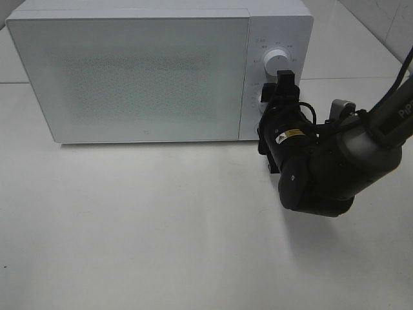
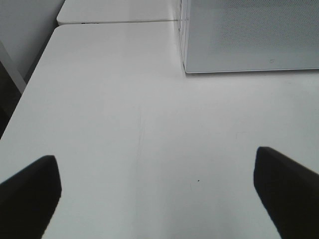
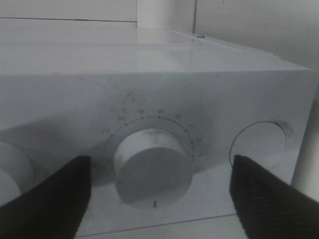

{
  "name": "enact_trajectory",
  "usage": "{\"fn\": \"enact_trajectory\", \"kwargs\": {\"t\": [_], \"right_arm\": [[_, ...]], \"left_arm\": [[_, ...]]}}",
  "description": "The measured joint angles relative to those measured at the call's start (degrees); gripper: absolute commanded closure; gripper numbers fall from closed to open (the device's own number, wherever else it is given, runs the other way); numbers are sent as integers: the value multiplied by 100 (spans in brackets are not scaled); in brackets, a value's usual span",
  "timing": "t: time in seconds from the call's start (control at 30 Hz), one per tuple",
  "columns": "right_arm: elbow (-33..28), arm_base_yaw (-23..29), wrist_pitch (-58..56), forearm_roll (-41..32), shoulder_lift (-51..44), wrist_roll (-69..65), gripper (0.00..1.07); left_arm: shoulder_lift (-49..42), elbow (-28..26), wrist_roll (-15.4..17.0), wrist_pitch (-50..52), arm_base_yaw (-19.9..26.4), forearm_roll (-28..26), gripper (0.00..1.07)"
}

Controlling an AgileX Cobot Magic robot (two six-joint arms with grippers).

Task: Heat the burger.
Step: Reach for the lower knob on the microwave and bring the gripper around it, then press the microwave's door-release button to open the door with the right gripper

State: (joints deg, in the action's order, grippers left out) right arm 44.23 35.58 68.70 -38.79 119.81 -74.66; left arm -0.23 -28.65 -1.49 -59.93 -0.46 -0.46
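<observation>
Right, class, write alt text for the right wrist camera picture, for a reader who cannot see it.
A white numbered dial on a microwave's control panel sits between the two black fingers of an open end effector, which flank it without touching. A round button lies on one side of it, part of a second dial on the other.

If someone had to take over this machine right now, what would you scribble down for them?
Left gripper: open, empty, above the white table near the microwave.
Right gripper: open, fingers either side of the microwave's dial, not touching it.
Burger: not in sight in any view; probably inside, unconfirmed.
Done: microwave door is shut.
Left: check the dial setting, confirm heating has started.
</observation>
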Motion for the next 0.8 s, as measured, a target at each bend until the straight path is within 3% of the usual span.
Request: {"fn": "enact_trajectory", "kwargs": {"t": [0.4,0.8], "right_arm": [[-498,0,34,430,-258,11,26],[-1335,0,-34,1450,-837,304,31]], "left_arm": [[0,0,0,0,0,0,5],[0,0,0,0,0,0,5]]}}
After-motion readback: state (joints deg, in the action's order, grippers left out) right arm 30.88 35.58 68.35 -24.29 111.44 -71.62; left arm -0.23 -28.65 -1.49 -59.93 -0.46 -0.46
